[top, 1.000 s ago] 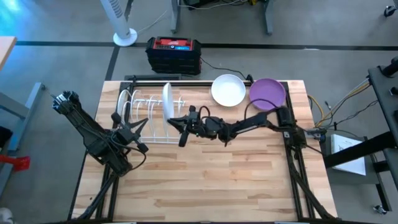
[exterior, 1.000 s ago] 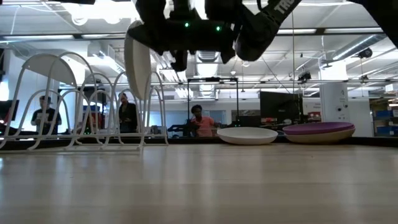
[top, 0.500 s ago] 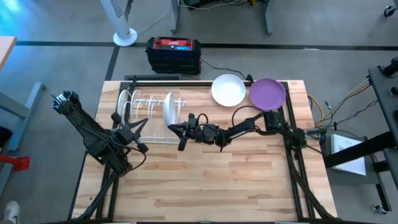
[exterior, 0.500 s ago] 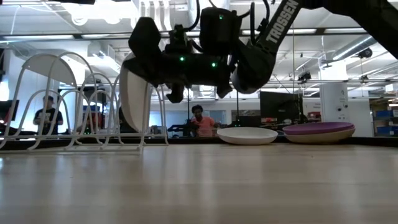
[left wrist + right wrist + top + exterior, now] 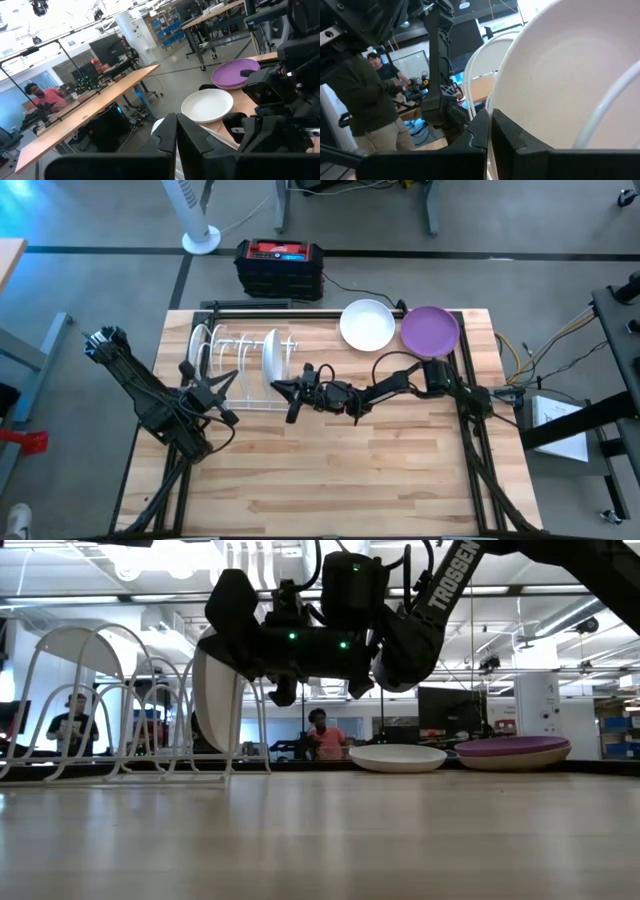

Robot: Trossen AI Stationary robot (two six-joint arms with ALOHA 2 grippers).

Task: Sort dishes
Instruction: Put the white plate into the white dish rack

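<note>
A white wire dish rack (image 5: 235,340) stands at the table's far left. A white plate (image 5: 270,355) stands on edge between the wires at the rack's right end, with my right gripper (image 5: 284,387) shut on it. Another white plate (image 5: 200,345) leans in the rack's left end. A white bowl (image 5: 367,325) and a purple plate (image 5: 430,330) lie flat at the far edge. My left gripper (image 5: 228,385) waits shut by the rack's near side. My right gripper pinches the white plate's rim (image 5: 496,107) between its two fingers, at the plate's upper near part (image 5: 222,628). The fingers reach in roughly level from the table's right. The plate stands upright, its lower edge (image 5: 215,745) down among the rack's wires.
A black and red box (image 5: 280,268) sits on the floor beyond the far edge. People stand in the room behind the table. The near half of the wooden table (image 5: 330,480) is bare board.
My right gripper has gone down and a little toward the table's near edge with the white plate, still shut on it. The plate has dropped from above the rack into the wires at the rack's right end, staying upright. For the last half second nothing has moved.
</note>
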